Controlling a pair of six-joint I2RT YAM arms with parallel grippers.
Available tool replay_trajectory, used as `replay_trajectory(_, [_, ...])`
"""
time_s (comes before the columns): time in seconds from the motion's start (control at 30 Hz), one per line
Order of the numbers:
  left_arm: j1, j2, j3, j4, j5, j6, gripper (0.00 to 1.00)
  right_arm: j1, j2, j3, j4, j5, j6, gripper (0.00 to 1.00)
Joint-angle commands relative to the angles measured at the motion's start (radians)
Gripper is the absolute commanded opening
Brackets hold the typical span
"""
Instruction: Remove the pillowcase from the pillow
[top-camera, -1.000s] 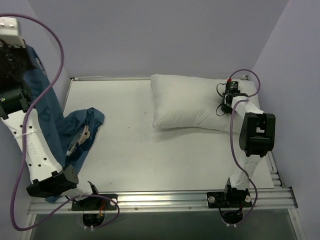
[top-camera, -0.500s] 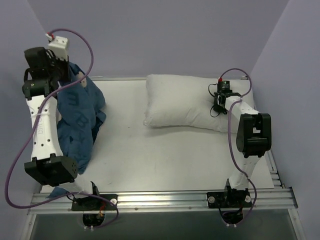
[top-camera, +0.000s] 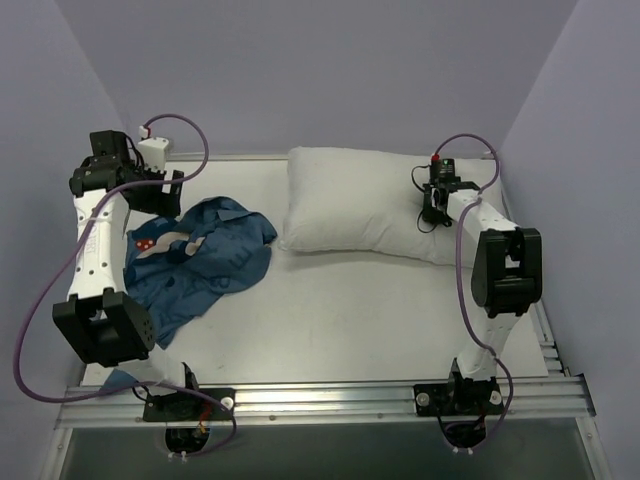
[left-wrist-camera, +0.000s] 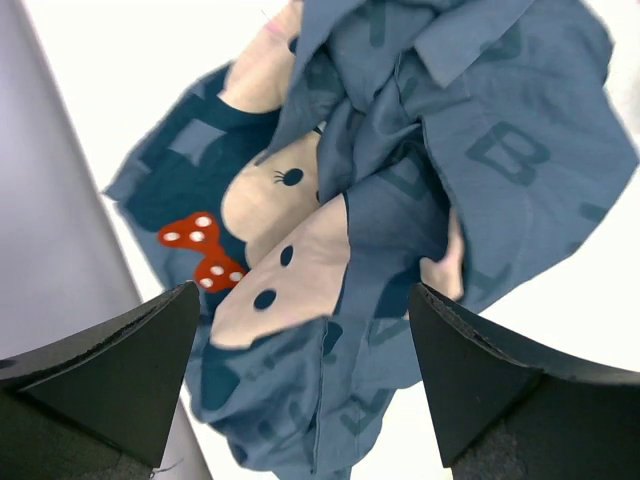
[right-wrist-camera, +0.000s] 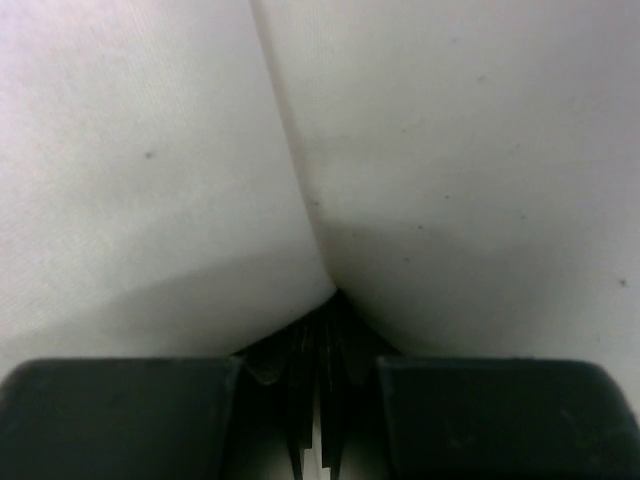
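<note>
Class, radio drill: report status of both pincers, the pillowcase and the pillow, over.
Left pincer open above pillowcase. Right pincer shut on pillow. Pillowcase off, crumpled on table beside pillow. Nothing in the way.

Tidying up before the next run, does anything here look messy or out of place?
Only the pillowcase: it lies crumpled in a heap on the left of the table, under the open left gripper, not spread flat. The bare white pillow is creased where the right gripper pinches a fold of it.
</note>
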Motion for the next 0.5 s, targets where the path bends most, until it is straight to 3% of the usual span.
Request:
replay_trajectory(0.0, [-0.001, -0.103, 0.042, -0.067, -0.019, 0.009, 0.94, 0.039, 0.009, -0.023, -0.238, -0.103, 0.042, 0.0])
replay_trajectory(0.23, [0.014, -0.308, -0.263, -0.012, -0.132, 0.026, 0.94, 0.039, -0.14, 0.049, -0.306, -0.003, 0.042, 0.02])
replay_trajectory(0.3, [0.022, -0.399, -0.375, 0.012, -0.166, 0.016, 0.94, 0.039, -0.221, 0.052, -0.323, 0.027, 0.043, 0.18])
replay_trajectory(0.33, [0.023, -0.43, -0.411, 0.022, -0.177, 0.003, 0.94, 0.039, -0.255, 0.043, -0.326, 0.041, 0.043, 0.41])
replay_trajectory(0.4, [0.03, -0.538, -0.514, 0.046, -0.187, 0.0, 0.94, 0.04, -0.364, 0.017, -0.327, 0.075, 0.054, 0.63])
replay_trajectory(0.43, [0.03, -0.575, -0.546, 0.055, -0.203, -0.001, 0.94, 0.039, -0.406, -0.024, -0.327, 0.078, 0.064, 0.79])
replay_trajectory(0.47, [0.03, -0.614, -0.575, 0.063, -0.223, -0.001, 0.94, 0.039, -0.487, -0.048, -0.324, 0.078, 0.068, 0.83])
